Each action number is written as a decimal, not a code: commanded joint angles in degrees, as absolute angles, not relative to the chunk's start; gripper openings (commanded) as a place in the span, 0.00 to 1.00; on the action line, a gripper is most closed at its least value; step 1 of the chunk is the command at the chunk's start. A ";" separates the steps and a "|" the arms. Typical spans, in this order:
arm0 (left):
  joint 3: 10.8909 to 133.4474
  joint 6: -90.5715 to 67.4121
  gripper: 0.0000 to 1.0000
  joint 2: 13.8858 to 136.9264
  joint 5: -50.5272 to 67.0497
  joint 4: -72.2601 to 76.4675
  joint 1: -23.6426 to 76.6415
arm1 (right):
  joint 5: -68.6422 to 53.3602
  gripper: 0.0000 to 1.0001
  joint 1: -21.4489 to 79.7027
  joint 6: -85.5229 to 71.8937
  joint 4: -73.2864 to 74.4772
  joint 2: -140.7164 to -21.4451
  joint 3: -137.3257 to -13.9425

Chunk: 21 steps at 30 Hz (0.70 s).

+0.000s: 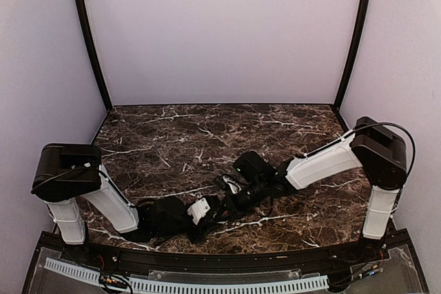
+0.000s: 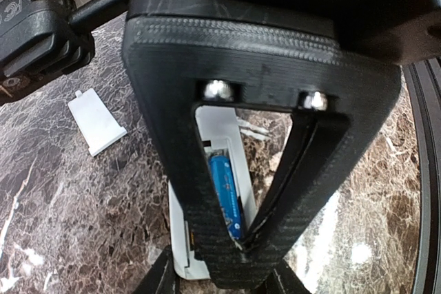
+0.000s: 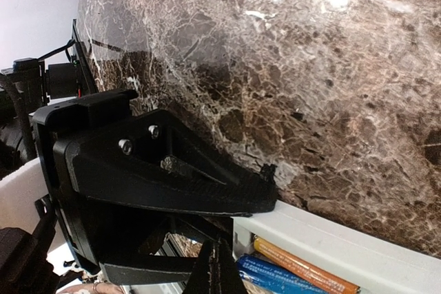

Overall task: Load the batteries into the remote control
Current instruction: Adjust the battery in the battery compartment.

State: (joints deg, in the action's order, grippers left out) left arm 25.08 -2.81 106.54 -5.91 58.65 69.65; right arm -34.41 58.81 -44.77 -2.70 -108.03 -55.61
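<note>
My left gripper (image 2: 224,284) is shut on the sides of the white remote control (image 2: 179,242), which lies with its battery bay facing up. In the left wrist view a blue battery (image 2: 224,187) sits in the bay. The right wrist view shows the remote control (image 3: 344,239) with an orange battery (image 3: 303,266) and the blue battery (image 3: 275,279) lying side by side in the bay. My right gripper (image 3: 218,266) is shut, empty, its tip down at the end of the batteries. From above, both grippers (image 1: 227,194) meet over the remote control (image 1: 199,209) near the front edge.
A small flat white cover piece (image 2: 96,122) lies on the dark marble table (image 1: 207,129), a little away from the remote. The right gripper's finger (image 2: 262,67) fills most of the left wrist view. The table's front rail (image 1: 207,261) runs close in front of the grippers.
</note>
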 commanded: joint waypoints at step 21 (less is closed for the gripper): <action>23.18 -2.09 0.33 105.29 -5.21 52.46 69.79 | -37.23 0.00 55.41 -41.41 2.38 -104.27 -58.34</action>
State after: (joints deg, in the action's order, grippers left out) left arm 24.97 -2.76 106.41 -5.98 58.59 69.65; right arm -36.16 55.96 -42.94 1.10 -106.83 -56.77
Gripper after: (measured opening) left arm 0.361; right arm 0.004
